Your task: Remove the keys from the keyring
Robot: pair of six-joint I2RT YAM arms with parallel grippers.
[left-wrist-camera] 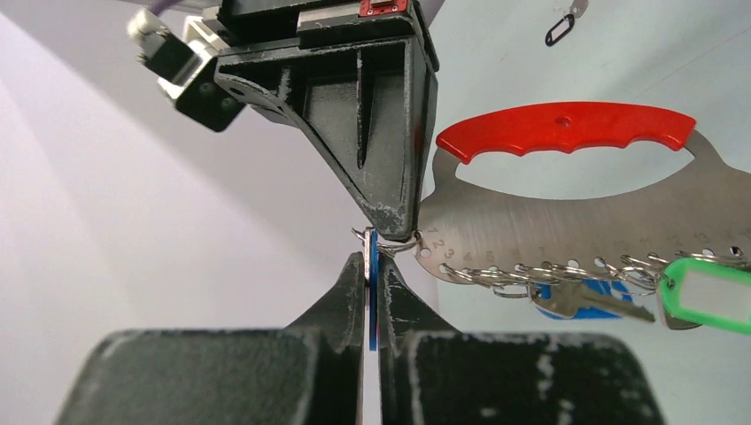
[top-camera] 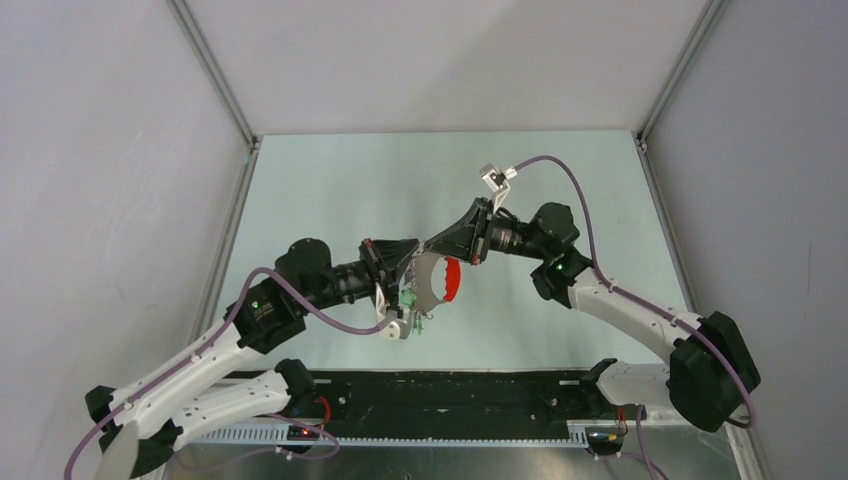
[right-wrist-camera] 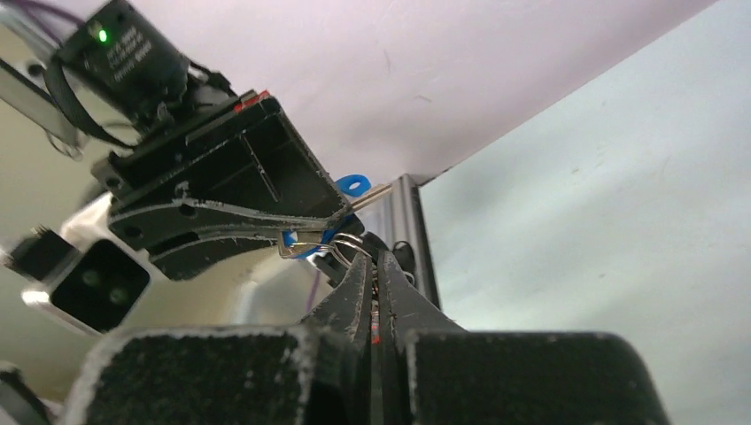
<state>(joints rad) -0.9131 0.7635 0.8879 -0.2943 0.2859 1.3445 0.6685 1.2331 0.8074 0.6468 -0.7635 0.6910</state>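
Observation:
The keyring is a steel plate (left-wrist-camera: 584, 221) with a curved red plastic loop (left-wrist-camera: 567, 128), held above the table between both grippers and seen as (top-camera: 450, 280) from above. Small rings along its lower edge carry keys: a silver key (left-wrist-camera: 580, 301) with a blue tag behind it, and a green tag (left-wrist-camera: 713, 297). My left gripper (left-wrist-camera: 372, 257) is shut on a thin blue tag (left-wrist-camera: 373, 305) that hangs from a wire ring at the plate's corner. My right gripper (right-wrist-camera: 373, 258) is shut on that corner of the keyring, tip to tip with the left gripper (top-camera: 415, 258).
A small black oval tag (left-wrist-camera: 560, 31) lies on the pale green table (top-camera: 330, 190) further back. White walls and aluminium posts (top-camera: 215, 70) close in the table on the left, right and far sides.

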